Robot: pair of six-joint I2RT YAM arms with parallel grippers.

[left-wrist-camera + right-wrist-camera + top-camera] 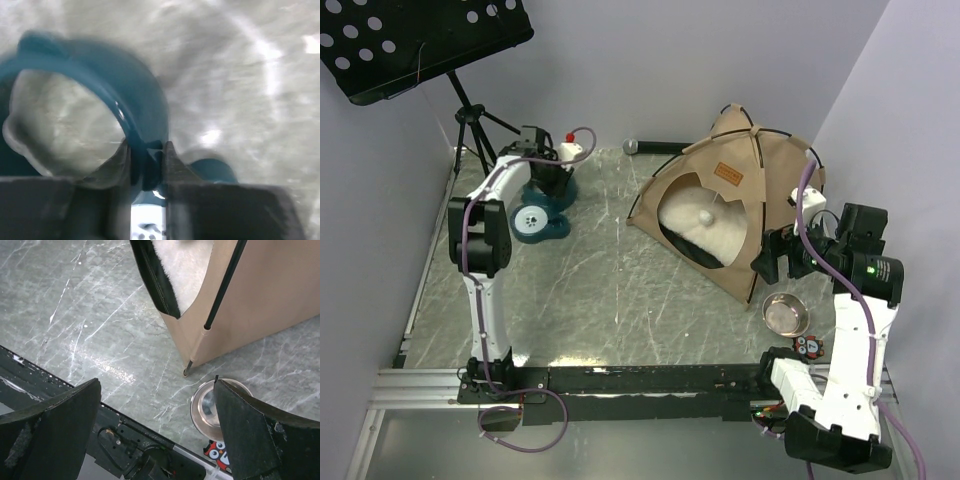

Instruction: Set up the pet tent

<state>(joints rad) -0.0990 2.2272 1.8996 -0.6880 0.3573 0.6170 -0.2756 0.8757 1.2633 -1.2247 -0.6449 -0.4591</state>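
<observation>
The pet tent [780, 190] stands upright at the back right: tan fabric, thin black poles, a brown label patch [728, 171] and an arched doorway showing a white plush cushion [705, 240]. My right gripper [770, 258] hovers open by the tent's near right corner. In the right wrist view its jaws [156, 382] are empty above the table, with the tent wall [270, 295] and a pole foot [187, 371] ahead. My left gripper [548, 185] is at the back left on the blue double pet bowl [538, 222]. Its fingers [146, 152] pinch the bowl's blue ring wall [140, 95].
A steel bowl [786, 314] sits on the table just in front of the tent, below my right gripper, seen also in the wrist view as the steel bowl [202, 407]. An owl sticker [809, 346] lies beside it. A black music stand [420, 40] rises at the back left.
</observation>
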